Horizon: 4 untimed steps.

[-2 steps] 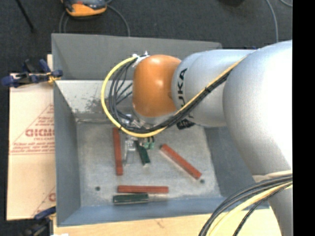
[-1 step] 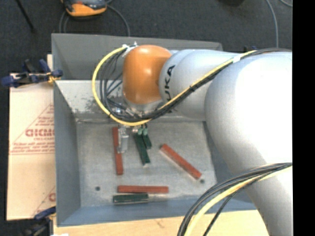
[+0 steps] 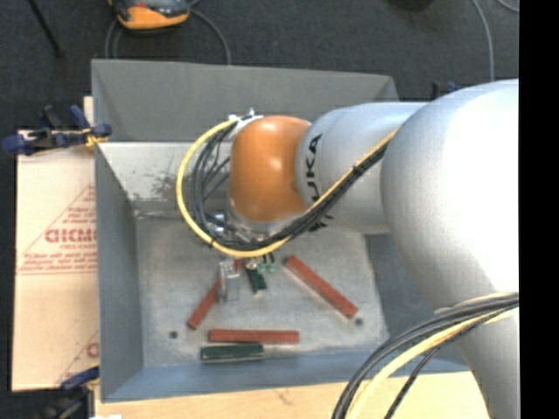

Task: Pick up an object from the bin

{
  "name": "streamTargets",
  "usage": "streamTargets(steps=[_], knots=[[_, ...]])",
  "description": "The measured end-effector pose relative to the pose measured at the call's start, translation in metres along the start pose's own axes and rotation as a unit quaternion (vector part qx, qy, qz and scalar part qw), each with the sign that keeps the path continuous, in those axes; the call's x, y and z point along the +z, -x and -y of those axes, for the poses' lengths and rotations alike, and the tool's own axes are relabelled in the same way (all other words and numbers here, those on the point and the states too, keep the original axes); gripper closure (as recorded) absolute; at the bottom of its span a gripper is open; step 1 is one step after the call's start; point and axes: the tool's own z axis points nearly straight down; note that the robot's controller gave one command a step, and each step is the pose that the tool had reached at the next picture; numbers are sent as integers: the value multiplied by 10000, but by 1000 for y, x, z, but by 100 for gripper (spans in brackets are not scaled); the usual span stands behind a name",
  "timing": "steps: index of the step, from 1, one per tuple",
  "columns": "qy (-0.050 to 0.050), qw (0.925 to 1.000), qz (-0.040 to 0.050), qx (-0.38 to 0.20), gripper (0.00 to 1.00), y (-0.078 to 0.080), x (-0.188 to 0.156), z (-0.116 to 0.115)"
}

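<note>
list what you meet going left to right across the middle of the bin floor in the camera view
short slanted red stick → gripper → longer slanted red stick

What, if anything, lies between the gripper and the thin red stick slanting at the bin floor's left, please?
Nothing visible does: the gripper hangs right at the upper end of the thin red stick; the flat red stick nearby lies apart.

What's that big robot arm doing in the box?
The arm is reaching into the grey bin to pick something up. Its claw is down near the floor, open and empty, beside the top end of the left red stick. The right red stick, bottom red stick and green stick lie nearby.
</note>
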Motion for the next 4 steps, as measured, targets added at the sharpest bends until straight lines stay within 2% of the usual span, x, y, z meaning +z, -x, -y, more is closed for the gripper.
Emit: streamTargets(steps=[1, 2, 3, 4], knots=[[8, 9258, 2, -3780, 100, 51, 1, 13], [3, 9263, 8, -3768, 0, 50, 2, 14], [6, 9267, -2, -3758, 100, 49, 3, 14], [7, 9268, -5, -3756, 100, 49, 3, 14]])
